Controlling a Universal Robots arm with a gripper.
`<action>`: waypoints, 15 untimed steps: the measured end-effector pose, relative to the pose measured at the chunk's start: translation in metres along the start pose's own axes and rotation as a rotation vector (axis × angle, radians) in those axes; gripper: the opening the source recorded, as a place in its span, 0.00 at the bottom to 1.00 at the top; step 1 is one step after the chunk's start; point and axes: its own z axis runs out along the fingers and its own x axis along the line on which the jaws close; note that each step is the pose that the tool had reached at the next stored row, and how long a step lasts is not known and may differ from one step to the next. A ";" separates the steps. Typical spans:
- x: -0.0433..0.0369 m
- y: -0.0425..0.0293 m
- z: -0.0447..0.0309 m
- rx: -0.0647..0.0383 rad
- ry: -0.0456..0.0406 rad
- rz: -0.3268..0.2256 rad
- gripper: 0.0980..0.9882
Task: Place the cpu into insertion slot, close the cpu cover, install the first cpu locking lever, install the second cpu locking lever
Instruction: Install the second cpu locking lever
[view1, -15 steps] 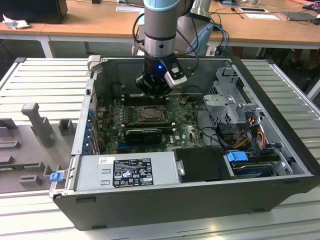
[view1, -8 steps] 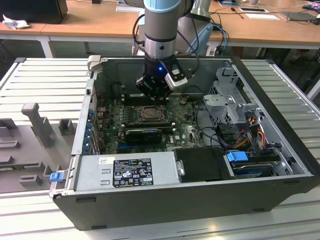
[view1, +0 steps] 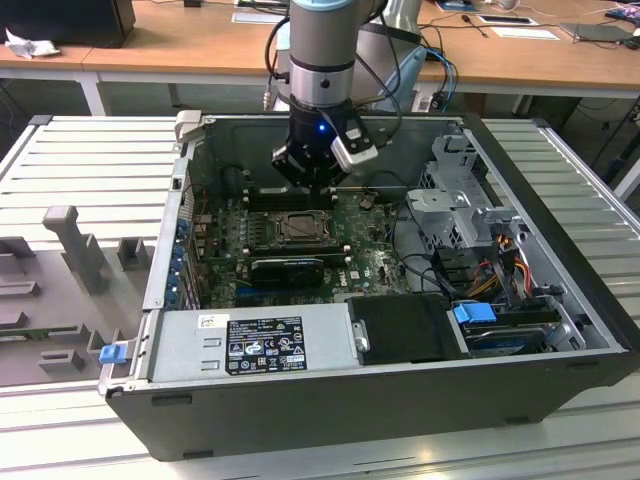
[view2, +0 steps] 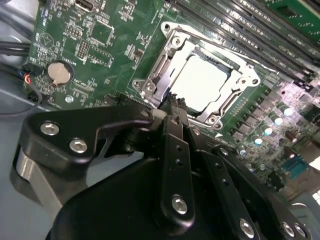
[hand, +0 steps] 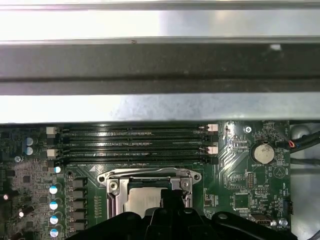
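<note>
gripper (view2: 175, 102) clenched, empty, over cpu (view2: 200, 82) | open case (view1: 400, 400) on slatted table (view1: 90, 150) | wooden desks (view1: 180, 45) behind

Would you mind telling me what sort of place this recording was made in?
Probably a robotics lab or test workshop. An open computer case lies on a ribbed aluminium bench, the arm's gripper works above its motherboard, and wooden desks strewn with cables and papers stand behind.

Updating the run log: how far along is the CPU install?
Done: the silver-grey square cpu sits in the insertion slot, with the silver metal cpu cover closed over it. In hand: the black gripper hovers at the socket's edge, holding nothing. Left: whether either locking lever is latched cannot be told.
</note>
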 end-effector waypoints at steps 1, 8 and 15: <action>0.0000 -0.0008 0.0000 0.000 -0.0001 0.000 0.01; -0.0002 -0.0063 -0.0036 0.000 0.0000 0.000 0.01; -0.0006 -0.0095 -0.0188 0.000 0.0000 0.000 0.01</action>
